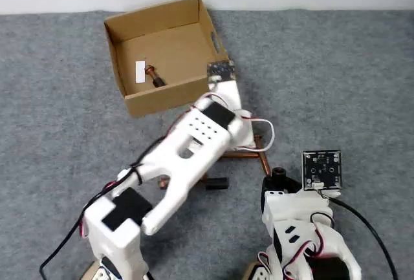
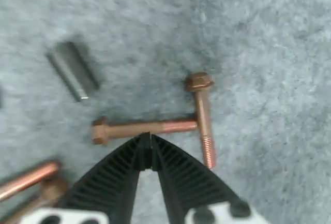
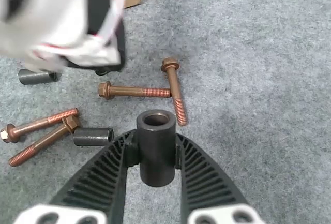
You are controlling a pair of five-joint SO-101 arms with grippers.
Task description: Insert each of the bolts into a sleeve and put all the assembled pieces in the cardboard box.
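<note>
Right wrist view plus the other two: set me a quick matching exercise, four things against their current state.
1 left gripper
2 right gripper
3 cardboard box
4 loose sleeve

a one assembled piece inside
b shut on a sleeve
c lying on the grey mat
d shut, empty, near two bolts

Pairs: 1-d, 2-b, 3-a, 4-c.

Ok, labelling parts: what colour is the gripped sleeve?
Dark grey sleeve, best in the right wrist view.
</note>
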